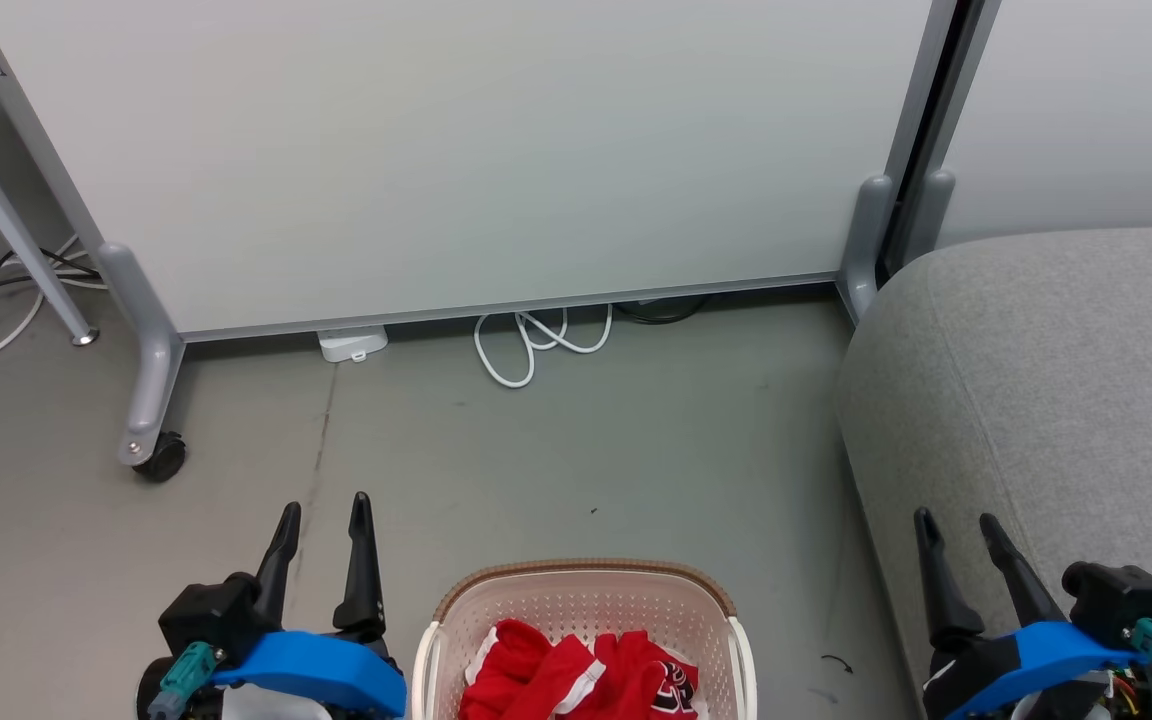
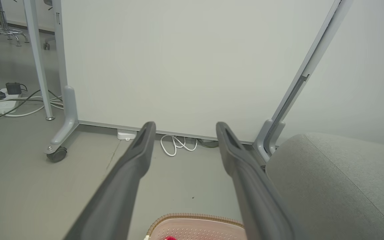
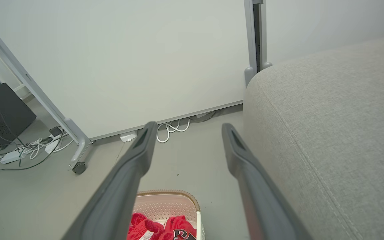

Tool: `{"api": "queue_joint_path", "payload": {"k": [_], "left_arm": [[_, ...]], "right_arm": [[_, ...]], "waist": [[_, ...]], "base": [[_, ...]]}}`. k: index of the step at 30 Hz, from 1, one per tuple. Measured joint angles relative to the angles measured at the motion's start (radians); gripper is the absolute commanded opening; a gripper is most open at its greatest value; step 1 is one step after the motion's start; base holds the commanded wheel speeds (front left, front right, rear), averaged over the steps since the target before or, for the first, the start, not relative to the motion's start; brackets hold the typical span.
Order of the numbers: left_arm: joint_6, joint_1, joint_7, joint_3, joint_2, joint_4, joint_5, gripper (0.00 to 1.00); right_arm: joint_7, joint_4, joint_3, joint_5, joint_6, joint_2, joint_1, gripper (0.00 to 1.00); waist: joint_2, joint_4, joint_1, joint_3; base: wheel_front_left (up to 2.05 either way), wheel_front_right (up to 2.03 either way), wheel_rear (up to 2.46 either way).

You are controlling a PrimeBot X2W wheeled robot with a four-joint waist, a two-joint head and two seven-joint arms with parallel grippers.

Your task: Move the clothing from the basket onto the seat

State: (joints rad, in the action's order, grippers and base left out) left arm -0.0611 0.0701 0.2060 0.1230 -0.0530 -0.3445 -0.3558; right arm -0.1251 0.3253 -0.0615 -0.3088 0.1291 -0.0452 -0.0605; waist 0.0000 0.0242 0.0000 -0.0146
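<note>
The cream perforated basket (image 1: 584,605) with a brown rim stands on the floor at the bottom centre, cut off by the frame edge. Red clothing (image 1: 576,675) with white trim and a patch of black-and-white lettering lies bunched inside it. The grey seat (image 1: 1056,400) rises at the right. My left gripper (image 1: 326,510) hovers open left of the basket, nothing between its fingers. My right gripper (image 1: 956,520) stands open at the seat's front edge, right of the basket. The right wrist view shows basket (image 3: 165,203), clothing (image 3: 160,228) and seat (image 3: 328,126); the left wrist view shows basket rim (image 2: 195,218) and seat (image 2: 338,180).
A white partition panel (image 1: 456,150) on grey legs with a castor (image 1: 161,458) closes off the back. A looped white cable (image 1: 536,345) and a small white box (image 1: 352,344) lie at its foot. More cables and a power strip (image 2: 3,105) lie at the far left.
</note>
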Motion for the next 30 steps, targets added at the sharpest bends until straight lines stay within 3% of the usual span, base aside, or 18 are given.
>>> {"api": "queue_joint_path", "payload": {"k": [30], "left_arm": [[0.019,0.021,0.056,0.038,0.002,-0.081,0.148,1.0]], "right_arm": [[-0.035,0.013,-0.007,0.238,0.0,-0.002,0.002,1.0]], "waist": [[0.0,0.007,0.0,-0.014]], "base": [[0.0,0.0,0.0]]}}
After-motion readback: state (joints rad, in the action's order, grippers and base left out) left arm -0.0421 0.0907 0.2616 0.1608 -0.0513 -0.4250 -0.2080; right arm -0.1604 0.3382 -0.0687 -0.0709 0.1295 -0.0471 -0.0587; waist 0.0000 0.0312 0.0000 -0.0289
